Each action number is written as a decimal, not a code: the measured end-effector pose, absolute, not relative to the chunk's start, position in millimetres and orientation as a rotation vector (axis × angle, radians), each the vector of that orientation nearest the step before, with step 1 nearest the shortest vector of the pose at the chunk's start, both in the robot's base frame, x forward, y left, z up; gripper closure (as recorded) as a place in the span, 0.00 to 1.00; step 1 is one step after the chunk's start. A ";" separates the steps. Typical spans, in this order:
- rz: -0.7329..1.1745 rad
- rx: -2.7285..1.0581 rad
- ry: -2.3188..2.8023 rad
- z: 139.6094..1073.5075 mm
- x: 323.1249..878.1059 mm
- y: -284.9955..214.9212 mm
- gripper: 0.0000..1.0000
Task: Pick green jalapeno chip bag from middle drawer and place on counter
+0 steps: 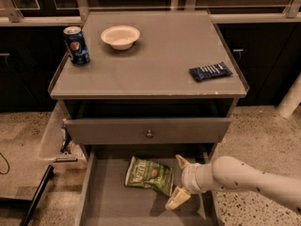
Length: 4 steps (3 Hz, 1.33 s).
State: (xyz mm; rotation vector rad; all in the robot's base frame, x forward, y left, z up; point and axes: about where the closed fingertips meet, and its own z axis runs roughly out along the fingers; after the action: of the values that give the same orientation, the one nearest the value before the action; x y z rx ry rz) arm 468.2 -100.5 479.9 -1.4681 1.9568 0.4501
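On my feed the crinkled green foil jalapeno chip bag [149, 175] lies flat in the pulled-out grey middle drawer [101, 197], just left of my gripper [179, 181]. The gripper is spread wide, holding nothing, its fingers pointing at the bag's right edge.

Foil bag [149, 174] w/ plastic jaws beside

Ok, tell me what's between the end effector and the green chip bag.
Nothing. In the camera view the open end effector sits right beside the green jalapeno chip bag, over bare middle drawer floor.
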 end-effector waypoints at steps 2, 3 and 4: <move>0.388 -1.405 1.937 431.1 499.8 -84.5 0.00; 0.383 -1.407 1.910 419.5 518.1 -74.1 0.00; 0.407 -1.412 1.907 404.3 532.7 -65.5 0.00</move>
State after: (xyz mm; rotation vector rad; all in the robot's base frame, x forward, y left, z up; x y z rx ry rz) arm 532.7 -65.5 404.3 -1.4120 1.9067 0.4065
